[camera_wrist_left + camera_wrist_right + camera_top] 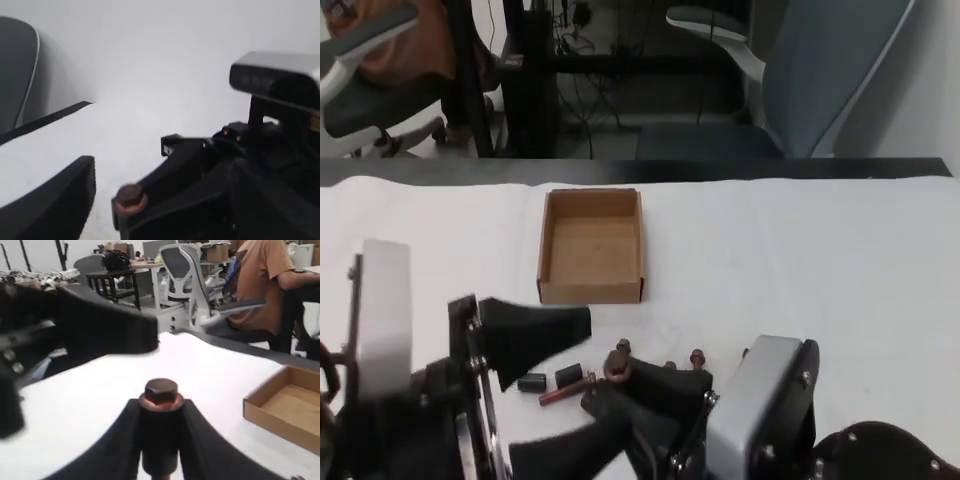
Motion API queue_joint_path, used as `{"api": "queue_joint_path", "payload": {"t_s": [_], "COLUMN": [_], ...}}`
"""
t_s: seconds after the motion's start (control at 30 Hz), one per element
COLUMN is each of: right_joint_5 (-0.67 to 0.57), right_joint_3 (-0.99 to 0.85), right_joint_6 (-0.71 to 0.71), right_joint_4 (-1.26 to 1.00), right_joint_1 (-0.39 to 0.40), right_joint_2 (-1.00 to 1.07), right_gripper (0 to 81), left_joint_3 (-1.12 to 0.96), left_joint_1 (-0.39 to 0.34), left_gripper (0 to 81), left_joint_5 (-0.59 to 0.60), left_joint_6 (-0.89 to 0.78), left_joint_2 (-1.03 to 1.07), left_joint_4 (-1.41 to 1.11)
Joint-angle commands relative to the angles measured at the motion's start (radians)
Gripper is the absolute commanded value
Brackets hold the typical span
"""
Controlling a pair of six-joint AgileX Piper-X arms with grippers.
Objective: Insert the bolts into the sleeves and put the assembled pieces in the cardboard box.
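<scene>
Right jaws clamp a coppery-brown bolt point(160, 390) with a hexagonal, flanged head, while left jaws stand apart.

A white surface point(800, 250) spans the high view, its far side ending in a dark edge point(720, 168). Beyond it is a pale floor point(660, 105) with a black desk frame point(525, 80) and loose cables point(585, 50). A grey-blue office chair point(840, 70) stands at the far right, and another chair point(370, 95) on a white wheeled base at the far left. The right wrist view shows a mesh-backed chair point(187, 270) and a dark table point(112, 277) in a bright office. The left wrist view shows a plain pale wall point(165, 50).
</scene>
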Motion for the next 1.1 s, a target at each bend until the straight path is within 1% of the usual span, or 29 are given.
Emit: {"api": "queue_joint_path", "payload": {"t_s": [0.0,0.03,0.1,0.13,0.17,0.2,0.23,0.37,0.5,0.6,0.7,0.77,0.8,0.83,0.93,0.97,1.0,1.03,1.07], "right_joint_5": [0.029,0.023,-0.029,-0.057,-0.076,-0.097,-0.122,-0.208,-0.32,-0.392,-0.42,-0.423,-0.433,-0.438,-0.446,-0.446,-0.446,-0.446,-0.446], "right_joint_3": [-0.027,-0.045,-0.09,-0.122,-0.155,-0.182,-0.226,-0.375,-0.552,-0.699,-0.851,-0.956,-1.016,-1.07,-1.198,-1.233,-1.265,-1.295,-1.32], "right_joint_6": [0.009,0.004,-0.008,-0.022,-0.03,-0.052,-0.077,-0.161,-0.184,-0.216,-0.227,-0.228,-0.228,-0.228,-0.228,-0.228,-0.228,-0.228,-0.228], "right_joint_4": [0.138,0.182,0.277,0.333,0.37,0.41,0.451,0.612,0.777,0.845,0.918,1.005,1.055,1.089,1.161,1.162,1.162,1.162,1.162], "right_joint_1": [-0.049,-0.073,-0.129,-0.163,-0.197,-0.225,-0.269,-0.399,-0.493,-0.527,-0.541,-0.549,-0.551,-0.556,-0.562,-0.565,-0.567,-0.569,-0.571], "right_joint_2": [-0.005,-0.005,-0.005,-0.005,-0.005,-0.005,-0.001,0.044,0.171,0.304,0.461,0.556,0.604,0.643,0.766,0.798,0.821,0.847,0.867], "right_gripper": [0.6,0.6,0.6,0.6,0.6,0.6,0.6,0.6,0.6,0.6,0.6,0.6,0.6,0.6,0.6,0.6,0.6,0.3,1.0], "left_joint_3": [-0.001,-0.001,-0.001,-0.001,-0.001,-0.001,-0.001,-0.001,-0.001,-0.001,-0.001,-0.001,-0.001,-0.001,-0.004,-0.005,-0.007,-0.015,-0.029], "left_joint_1": [-0.003,-0.003,-0.003,-0.003,-0.003,-0.003,-0.002,-0.002,-0.002,-0.002,-0.002,-0.002,-0.002,-0.002,-0.002,-0.002,-0.002,-0.002,-0.002], "left_gripper": [70.0,70.0,56.0,42.8,26.0,6.9,0.8,1.8,1.8,1.8,1.8,1.0,2.4,6.7,31.8,45.9,57.1,63.6,66.6], "left_joint_5": [-0.048,-0.068,-0.117,-0.14,-0.173,-0.195,-0.225,-0.342,-0.385,-0.452,-0.514,-0.519,-0.507,-0.492,-0.47,-0.474,-0.493,-0.52,-0.547], "left_joint_6": [0.0,0.0,-0.002,-0.002,-0.002,0.001,0.01,0.021,0.025,0.058,0.132,0.187,0.215,0.233,0.247,0.269,0.293,0.316,0.346], "left_joint_2": [-0.023,-0.034,-0.07,-0.086,-0.108,-0.126,-0.15,-0.23,-0.263,-0.257,-0.229,-0.183,-0.153,-0.12,0.0,0.05,0.104,0.148,0.216], "left_joint_4": [-0.168,-0.223,-0.244,-0.207,-0.146,-0.088,-0.009,0.312,0.538,0.615,0.636,0.62,0.61,0.6,0.556,0.535,0.509,0.498,0.494]}}
